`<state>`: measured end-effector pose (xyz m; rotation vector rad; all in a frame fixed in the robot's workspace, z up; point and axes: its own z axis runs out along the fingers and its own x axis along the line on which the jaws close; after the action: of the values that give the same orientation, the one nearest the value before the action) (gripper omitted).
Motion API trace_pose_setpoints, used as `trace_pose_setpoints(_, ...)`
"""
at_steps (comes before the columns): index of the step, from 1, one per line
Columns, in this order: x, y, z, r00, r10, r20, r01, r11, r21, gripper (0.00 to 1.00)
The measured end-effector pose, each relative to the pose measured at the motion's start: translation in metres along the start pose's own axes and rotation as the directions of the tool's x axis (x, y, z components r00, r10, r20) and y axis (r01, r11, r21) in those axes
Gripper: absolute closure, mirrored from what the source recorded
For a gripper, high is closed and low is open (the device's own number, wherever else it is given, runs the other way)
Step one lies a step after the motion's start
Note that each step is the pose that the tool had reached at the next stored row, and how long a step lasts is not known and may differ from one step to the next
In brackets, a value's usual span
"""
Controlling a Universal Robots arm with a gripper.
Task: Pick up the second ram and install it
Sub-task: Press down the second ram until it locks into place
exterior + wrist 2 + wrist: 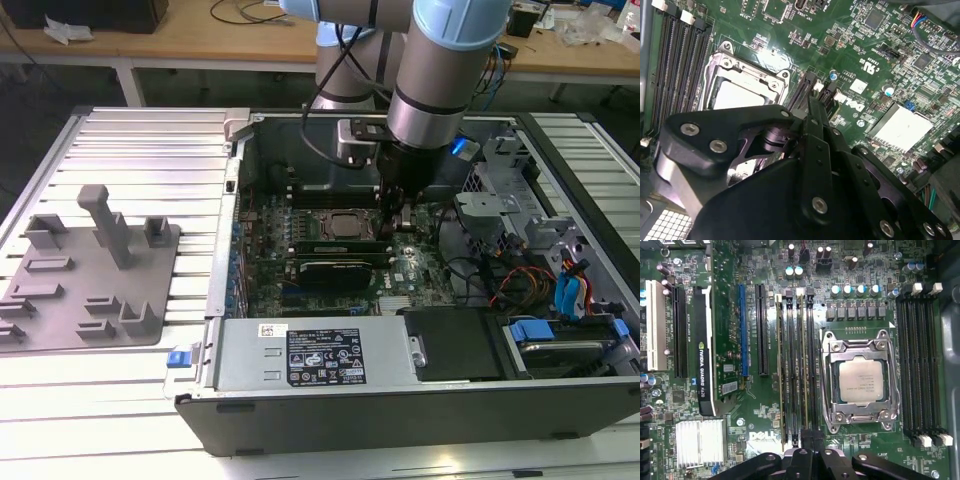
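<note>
The second ram (803,365) is a thin green stick standing in a slot beside the CPU socket (860,381). In the exterior view it lies as a dark strip (340,243) inside the open computer case. My gripper (807,436) hangs over one end of this stick with its black fingers drawn together, the tips down at the stick's top edge. The exterior view has the gripper (397,222) reaching straight down into the case. In the second wrist view the gripper (812,107) meets the slot's end. Another stick (780,375) sits two slots away.
A black graphics card (703,350) stands in a slot farther from the socket, near a finned heatsink (699,442). Empty memory slots (920,365) run along the socket's other side. A grey holder plate (90,270) lies on the slatted table at the exterior view's left. Drive cages and cables (540,270) crowd the case's right.
</note>
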<state>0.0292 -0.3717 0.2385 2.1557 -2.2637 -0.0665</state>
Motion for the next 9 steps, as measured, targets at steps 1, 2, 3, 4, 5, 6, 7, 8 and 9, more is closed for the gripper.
trace_pose_setpoints(1, 0.0, 0.0001, -0.0001, 1.0, 0.0, -0.0001, 0.0, 1.0, 0.0, 0.92)
trace_pose_setpoints(2, 0.0002, 0.002, -0.0002, 1.0, 0.0, -0.0004, 0.0, 1.0, 0.0, 0.92)
trace_pose_setpoints(3, 0.0003, 0.0042, -0.0001, 1.0, 0.0, -0.0005, 0.0, 1.0, 0.0, 0.92)
trace_pose_setpoints(4, 0.0004, 0.0067, 0.0, 1.0, 0.0, -0.0004, 0.0, 1.0, -0.0001, 0.92)
trace_pose_setpoints(5, 0.0007, 0.0129, 0.0003, 1.0, 0.0, -0.0002, 0.0, 1.0, 0.0, 0.92)
trace_pose_setpoints(6, 0.0009, 0.0163, 0.0005, 1.0, 0.0, -0.0001, 0.0, 1.0, 0.0, 0.92)
trace_pose_setpoints(7, 0.0011, 0.0207, 0.0007, 1.0, 0.0, -0.0001, 0.0, 1.0, 0.0, 0.92)
trace_pose_setpoints(8, 0.0014, 0.0278, 0.0009, 1.0, 0.0, -0.0001, 0.0, 1.0, 0.0, 0.92)
trace_pose_setpoints(9, 0.0021, 0.0421, 0.0015, 1.0, 0.0, -0.0002, 0.0, 1.0, 0.0003, 0.92)
